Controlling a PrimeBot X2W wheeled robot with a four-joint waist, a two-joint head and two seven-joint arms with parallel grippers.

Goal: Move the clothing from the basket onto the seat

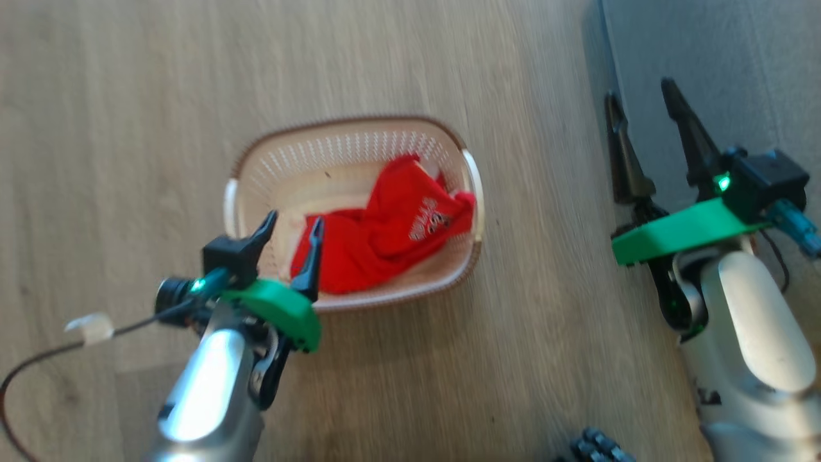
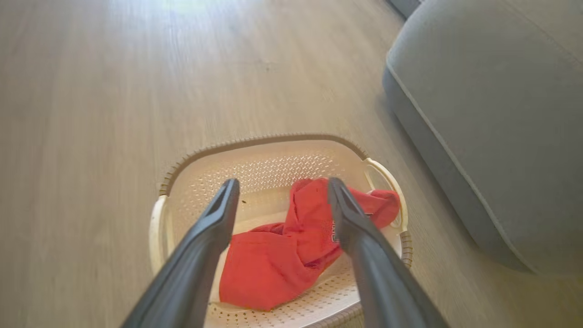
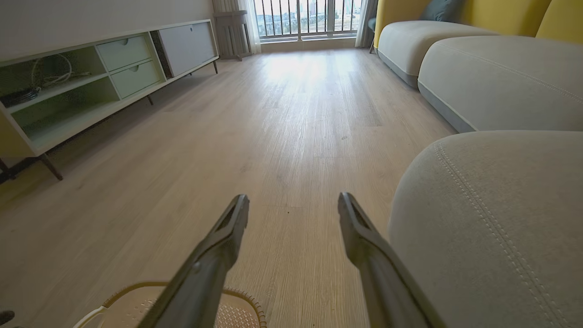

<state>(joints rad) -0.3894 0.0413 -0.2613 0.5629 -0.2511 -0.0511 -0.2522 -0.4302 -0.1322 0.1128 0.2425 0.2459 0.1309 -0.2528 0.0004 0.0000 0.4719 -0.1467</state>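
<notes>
Head view, clothing [image 1: 385, 237] in basket [image 1: 349, 120], wood floor [image 1: 545, 269], seat [image 1: 737, 64] at right

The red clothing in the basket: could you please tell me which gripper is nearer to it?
Left. The left gripper hangs open just above the clothing in the basket; the right gripper is open off to one side, beside the seat.

Pale wood floor [image 3: 291, 114] stretches to a barred window [image 3: 305, 16], daylight glaring off the boards; a low white cabinet [image 3: 91, 77] lines the wall [image 3: 91, 18], yellow cushions [image 3: 510, 11] opposite.
</notes>
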